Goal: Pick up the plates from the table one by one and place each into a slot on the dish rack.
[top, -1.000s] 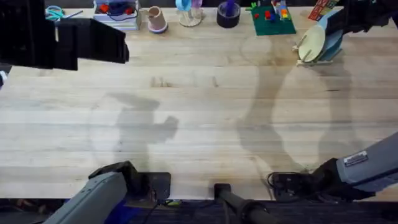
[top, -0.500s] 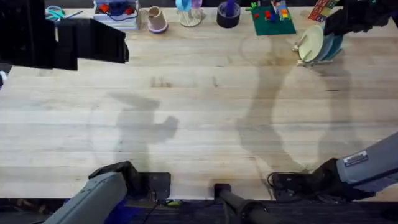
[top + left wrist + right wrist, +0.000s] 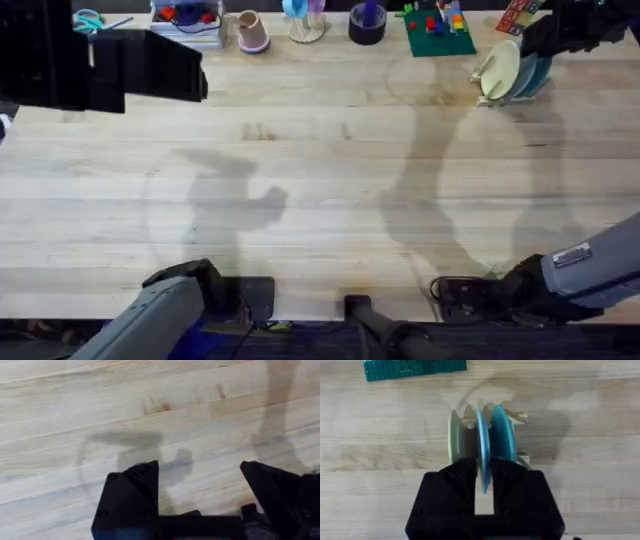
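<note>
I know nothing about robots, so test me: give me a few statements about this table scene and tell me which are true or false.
1. Three plates stand on edge in the dish rack. True: the cream plate, the pale blue plate and the teal plate.
2. The right gripper is shut on the teal plate. False: its fingers are opening around the pale blue plate.
3. The left gripper is open over bare table. True.
4. The pale blue plate stands between the other two. True.
5. A plate still lies flat on the table. False: all three stand in the rack.
</note>
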You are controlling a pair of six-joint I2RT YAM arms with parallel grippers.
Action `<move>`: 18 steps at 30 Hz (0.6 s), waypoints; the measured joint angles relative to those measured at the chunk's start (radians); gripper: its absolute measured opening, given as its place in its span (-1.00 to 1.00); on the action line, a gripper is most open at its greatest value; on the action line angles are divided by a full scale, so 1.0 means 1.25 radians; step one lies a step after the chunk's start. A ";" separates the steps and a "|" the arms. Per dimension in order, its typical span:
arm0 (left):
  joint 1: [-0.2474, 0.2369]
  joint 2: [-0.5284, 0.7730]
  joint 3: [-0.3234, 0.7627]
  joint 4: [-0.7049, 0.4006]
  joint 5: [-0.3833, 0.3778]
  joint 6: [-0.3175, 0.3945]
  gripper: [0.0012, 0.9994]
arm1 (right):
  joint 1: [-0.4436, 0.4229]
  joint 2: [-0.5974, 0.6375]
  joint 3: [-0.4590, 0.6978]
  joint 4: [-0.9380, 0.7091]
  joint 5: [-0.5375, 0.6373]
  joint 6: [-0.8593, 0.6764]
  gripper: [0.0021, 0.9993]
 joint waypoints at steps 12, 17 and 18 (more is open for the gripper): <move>0.000 0.000 0.000 0.000 0.000 0.000 0.99 | 0.000 -0.157 0.000 -0.097 0.000 0.001 -0.50; 0.000 0.000 0.000 0.000 0.000 0.000 0.99 | 0.000 -0.225 0.000 -0.154 0.000 0.001 -0.46; 0.000 0.000 0.000 0.000 0.000 0.000 0.99 | 0.000 -0.237 0.000 -0.162 0.000 0.001 -0.45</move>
